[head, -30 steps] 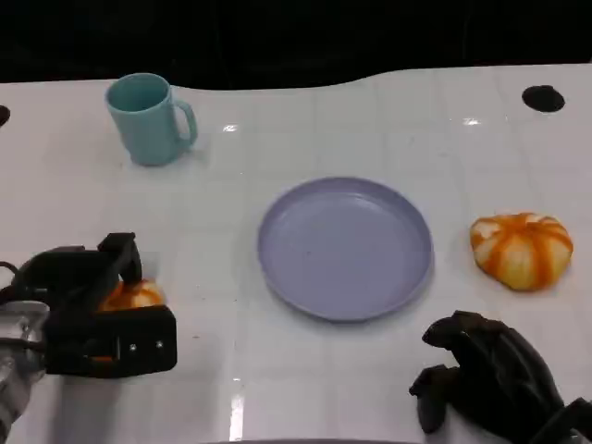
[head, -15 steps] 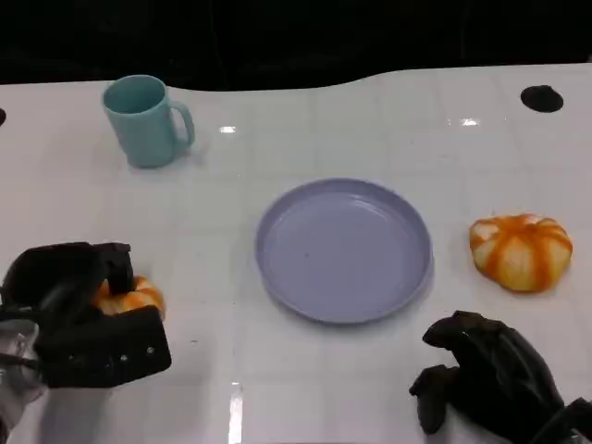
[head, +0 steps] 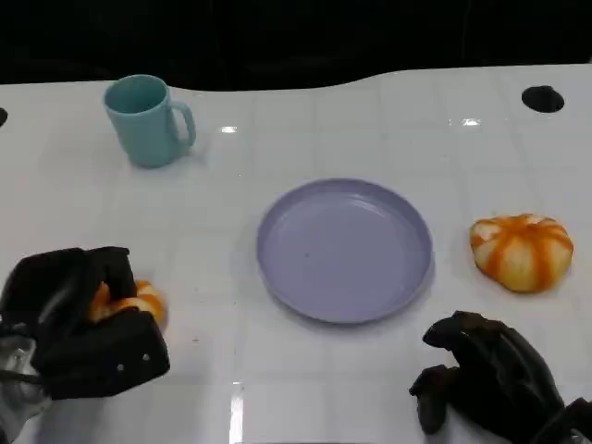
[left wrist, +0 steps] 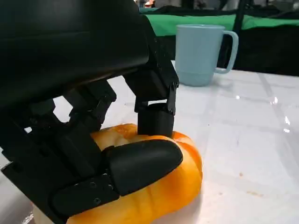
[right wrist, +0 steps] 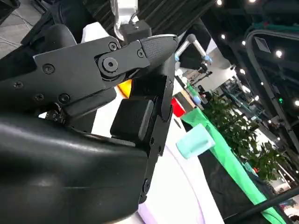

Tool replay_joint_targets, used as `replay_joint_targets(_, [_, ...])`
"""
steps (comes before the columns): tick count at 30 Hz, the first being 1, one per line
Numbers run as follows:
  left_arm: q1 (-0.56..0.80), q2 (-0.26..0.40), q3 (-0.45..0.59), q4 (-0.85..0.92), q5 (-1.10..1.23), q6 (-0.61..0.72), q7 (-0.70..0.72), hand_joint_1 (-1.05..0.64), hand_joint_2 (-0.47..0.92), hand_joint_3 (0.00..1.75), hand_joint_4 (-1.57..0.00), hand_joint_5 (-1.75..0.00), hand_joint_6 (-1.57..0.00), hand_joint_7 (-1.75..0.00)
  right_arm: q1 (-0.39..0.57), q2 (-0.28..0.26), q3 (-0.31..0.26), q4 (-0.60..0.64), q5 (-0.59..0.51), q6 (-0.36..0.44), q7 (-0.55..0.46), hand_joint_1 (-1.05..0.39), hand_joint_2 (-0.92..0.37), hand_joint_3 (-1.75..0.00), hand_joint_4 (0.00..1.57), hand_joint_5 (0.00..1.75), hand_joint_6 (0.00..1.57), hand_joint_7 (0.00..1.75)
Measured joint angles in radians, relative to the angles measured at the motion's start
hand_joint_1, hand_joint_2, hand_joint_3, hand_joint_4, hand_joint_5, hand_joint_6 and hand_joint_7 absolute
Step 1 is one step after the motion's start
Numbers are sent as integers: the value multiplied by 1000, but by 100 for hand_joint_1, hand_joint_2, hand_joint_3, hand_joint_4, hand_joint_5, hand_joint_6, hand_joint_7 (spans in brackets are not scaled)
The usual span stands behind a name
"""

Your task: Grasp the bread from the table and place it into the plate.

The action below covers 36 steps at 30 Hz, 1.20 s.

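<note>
An orange bread (head: 141,300) lies on the white table at the near left. My left hand (head: 79,319) wraps around it; in the left wrist view the black fingers (left wrist: 140,163) press on top and across the front of the bread (left wrist: 173,186), which rests on the table. A round lavender plate (head: 344,248) sits at the table's middle, with nothing on it. A second orange-and-white bread (head: 521,251) lies to the right of the plate. My right hand (head: 490,379) rests near the front right edge, fingers curled in with nothing in them.
A teal mug (head: 145,120) stands at the far left, also seen behind the bread in the left wrist view as the mug (left wrist: 202,53). A black hole (head: 542,98) marks the table's far right corner. The table's back edge borders a dark area.
My left hand's fingers have curled down over the bread and now cover less of it. The right hand, plate and other bread have not moved.
</note>
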<state>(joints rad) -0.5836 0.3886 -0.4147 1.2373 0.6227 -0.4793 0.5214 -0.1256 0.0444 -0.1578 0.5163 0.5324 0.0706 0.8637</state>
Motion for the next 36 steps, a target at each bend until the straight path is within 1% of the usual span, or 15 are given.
replay_joint_targets(2, [10, -2, 22, -5, -32, -38, 0, -105, 13, 175, -157, -175, -157, -175, 0, 0, 0, 0, 0, 0, 0, -72, -92, -1, 153, 77, 157, 34])
replay_joint_targets(8, [49, -21, 90, -35, -121, -144, -22, -105, 19, 174, -157, -175, -157, -175, 1, 0, 0, -4, 0, 2, -4, -72, -92, -1, 153, 77, 157, 35])
replay_joint_targets(11, [61, -31, 106, -43, -150, -194, -32, -105, 20, 174, -157, -175, -157, -175, 1, 0, 0, -4, 0, 2, -3, -72, -92, -1, 153, 78, 157, 35])
replay_joint_targets(12, [61, -34, 107, -44, -152, -201, -39, -105, 27, 166, -157, -175, -157, -175, 1, 0, 0, -4, 0, 2, -3, -73, -91, -1, 153, 78, 157, 35])
replay_joint_targets(14, [68, -42, 121, -59, -163, -216, -44, -105, 33, 159, -157, -175, -157, -175, 1, 0, 0, -4, 0, 2, -3, -73, -91, 0, 153, 78, 157, 34])
replay_joint_targets(15, [74, -51, 134, -71, -180, -231, -48, -105, 36, 153, -157, -175, -157, -175, 1, 0, 0, -3, 0, 2, -3, -73, -91, 0, 153, 78, 157, 34])
replay_joint_targets(17, [83, -73, 158, -86, -210, -264, -66, -105, 40, 147, -157, -175, -157, -175, 1, 0, 0, -3, 0, 2, -3, -73, -91, 0, 152, 78, 157, 34])
replay_joint_targets(18, [85, -83, 169, -91, -224, -278, -78, -105, 43, 142, -157, -175, -157, -175, 1, 0, 0, -3, 0, 2, -3, -73, -91, 0, 152, 78, 157, 33])
replay_joint_targets(22, [87, -111, 209, -115, -269, -310, -121, -105, 44, 135, -157, -175, -157, -175, 1, 0, 0, -2, 0, 2, -3, -73, -91, 0, 153, 78, 157, 34])
replay_joint_targets(24, [87, -122, 229, -120, -291, -320, -148, -105, 45, 129, -157, -175, -157, -175, 1, 0, 0, -2, 0, 2, -3, -73, -91, 0, 153, 78, 157, 34])
replay_joint_targets(27, [85, -149, 267, -120, -346, -334, -200, -105, 53, 112, -157, -175, -157, -175, 2, 0, 0, -3, 0, 2, -3, -72, -92, -1, 152, 78, 157, 35])
replay_joint_targets(29, [81, -162, 281, -122, -353, -339, -214, -105, 56, 109, -157, -175, -157, -175, 2, 0, 0, -3, -1, 1, -3, -72, -92, -1, 152, 79, 157, 35])
replay_joint_targets(32, [73, -176, 296, -127, -355, -339, -218, -105, 64, 97, -157, -175, -157, -175, 2, 0, 0, -3, -1, 1, -3, -72, -91, -1, 152, 79, 157, 36])
replay_joint_targets(36, [57, -209, 306, -137, -356, -339, -218, -105, 67, 92, -157, -175, -157, -175, 2, 0, 0, -2, 0, 1, -3, -72, -91, 0, 152, 80, 157, 36])
